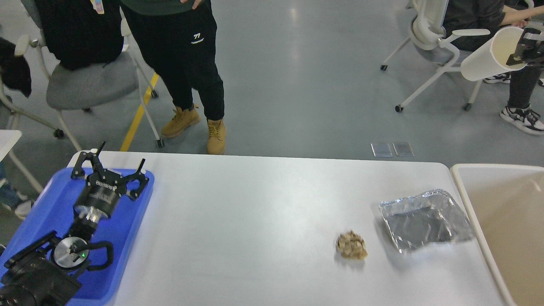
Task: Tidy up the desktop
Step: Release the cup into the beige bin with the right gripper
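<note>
The white desktop (255,212) fills the lower part of the head view. A crumpled brownish wad (351,245) lies on it right of centre. An empty foil tray (425,219) sits just right of the wad. My left gripper (122,155) is open and empty, hovering over the blue tray (42,204) at the desk's left end. My right gripper (526,47) is raised at the top right, shut on the rim of a white paper cup (488,57). The cup is tilted, with its mouth toward the gripper.
A beige tub with a white rim (467,204) stands against the desk's right edge. A person in tan boots (195,123) stands beyond the far edge. A grey chair (85,85) is at far left, and a white chair (437,42) with a seated person at far right.
</note>
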